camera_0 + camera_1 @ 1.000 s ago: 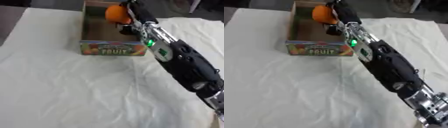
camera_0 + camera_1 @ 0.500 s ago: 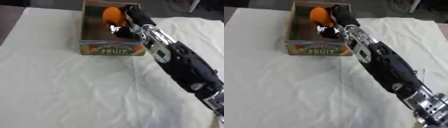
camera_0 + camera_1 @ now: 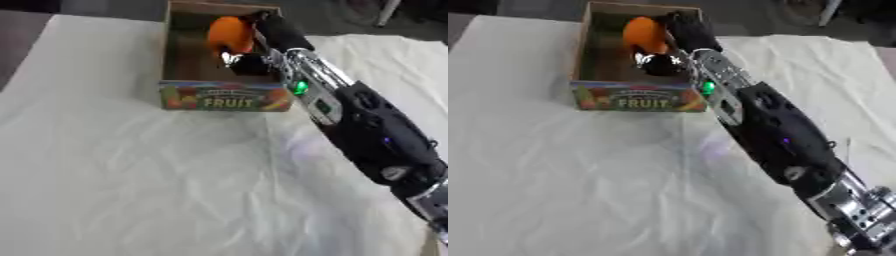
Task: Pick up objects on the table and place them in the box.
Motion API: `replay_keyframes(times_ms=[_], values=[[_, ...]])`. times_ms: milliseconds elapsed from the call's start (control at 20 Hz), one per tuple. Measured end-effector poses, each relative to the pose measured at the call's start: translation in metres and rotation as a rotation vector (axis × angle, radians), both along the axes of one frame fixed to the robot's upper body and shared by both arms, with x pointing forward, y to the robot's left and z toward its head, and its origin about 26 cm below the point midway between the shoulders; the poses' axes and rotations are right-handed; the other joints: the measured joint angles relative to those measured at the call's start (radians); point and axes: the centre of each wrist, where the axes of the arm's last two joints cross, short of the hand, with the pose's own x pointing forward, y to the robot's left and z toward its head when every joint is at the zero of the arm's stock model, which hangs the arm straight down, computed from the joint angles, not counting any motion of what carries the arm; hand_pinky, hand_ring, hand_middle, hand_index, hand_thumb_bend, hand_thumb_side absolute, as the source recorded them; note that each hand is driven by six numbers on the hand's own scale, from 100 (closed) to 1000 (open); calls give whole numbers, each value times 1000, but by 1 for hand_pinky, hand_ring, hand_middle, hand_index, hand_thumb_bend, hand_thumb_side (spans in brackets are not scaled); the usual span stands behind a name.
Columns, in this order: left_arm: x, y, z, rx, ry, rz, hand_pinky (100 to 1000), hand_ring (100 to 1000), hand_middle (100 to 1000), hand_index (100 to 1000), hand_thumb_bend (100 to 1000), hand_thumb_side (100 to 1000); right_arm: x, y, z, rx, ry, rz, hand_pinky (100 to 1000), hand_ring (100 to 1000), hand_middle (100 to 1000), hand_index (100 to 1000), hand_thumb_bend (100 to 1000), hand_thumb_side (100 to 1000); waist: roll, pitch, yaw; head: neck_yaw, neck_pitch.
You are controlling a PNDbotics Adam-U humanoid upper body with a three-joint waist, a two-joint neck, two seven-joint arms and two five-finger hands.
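Mostly bare white wrinkled cloth-covered table (image 3: 131, 180), open room near and left. Brown cardboard box with colourful FRUIT-printed front (image 3: 225, 96) sits far centre. Round orange fruit (image 3: 229, 33) is inside it, over the far part, pinched by the right hand (image 3: 677, 37), whose black-and-silver arm (image 3: 367, 125) reaches diagonally from the near right.

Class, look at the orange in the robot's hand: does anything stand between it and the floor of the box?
Nothing visible does. The right hand holds the orange inside the box opening, and the box floor that shows beside it looks bare. The spot directly under the orange and hand is hidden.
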Motion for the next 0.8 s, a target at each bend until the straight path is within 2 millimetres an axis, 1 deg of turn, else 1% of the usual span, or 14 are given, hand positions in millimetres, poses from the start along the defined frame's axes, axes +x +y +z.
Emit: replay_keyframes(times_ms=[100,150,200,250,400,700,750,800], values=[[0,0,0,0,0,0,314,382,645,690,100,691,0,0,0,1,6,1,945,1000,789,931,358,791,0,0,0,0,0],[0,0,0,0,1,0,314,382,645,689,100,690,0,0,0,2,10,3,968,1000,819,966,522,834,0,0,0,0,0],[0,0,0,0,1,-1,314,382,645,689,100,690,0,0,1,4,17,7,970,1000,821,967,537,834,0,0,0,0,0],[0,0,0,1,2,-1,314,382,645,689,100,689,0,0,1,8,27,12,971,1000,824,967,590,815,0,0,0,0,0],[0,0,0,1,3,-2,314,382,645,689,100,689,-1,0,2,21,47,24,967,1000,814,949,573,813,0,0,0,-1,0],[0,0,0,2,6,-2,314,383,645,688,100,690,-8,6,10,38,14,41,956,1000,791,924,468,795,0,0,-5,1,2],[0,0,0,2,6,-2,315,383,645,688,100,690,-11,7,13,45,1,48,958,1000,781,919,424,793,1,-1,-7,2,2],[0,0,-1,1,7,-2,315,383,645,688,100,689,-15,9,17,53,-18,58,960,1000,780,919,416,795,2,-2,-10,4,2]])
